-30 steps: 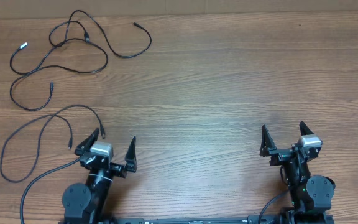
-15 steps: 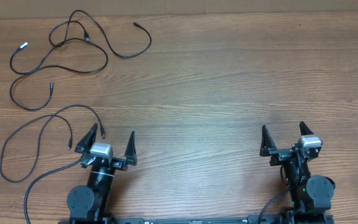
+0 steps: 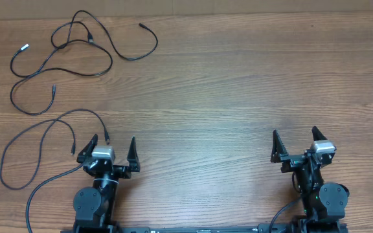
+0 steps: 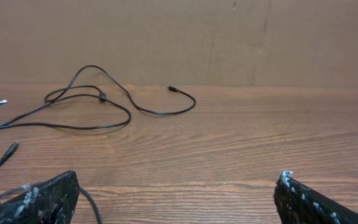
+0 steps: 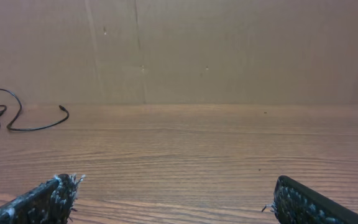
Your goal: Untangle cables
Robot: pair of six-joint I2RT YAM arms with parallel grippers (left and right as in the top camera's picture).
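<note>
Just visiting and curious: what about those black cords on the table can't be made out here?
Overhead: where the cables cross, too thin to tell which lies on top; plugs too small to identify.
Left wrist: cables run off the left edge; one slips behind a finger.
Right wrist: only two cable ends show, the rest cut off at left.

Item: left gripper (image 3: 114,140), jaws spread wide, nothing between them. Item: right gripper (image 3: 294,132), jaws equally wide, empty. Both arms sit folded directly behind their jaws.
</note>
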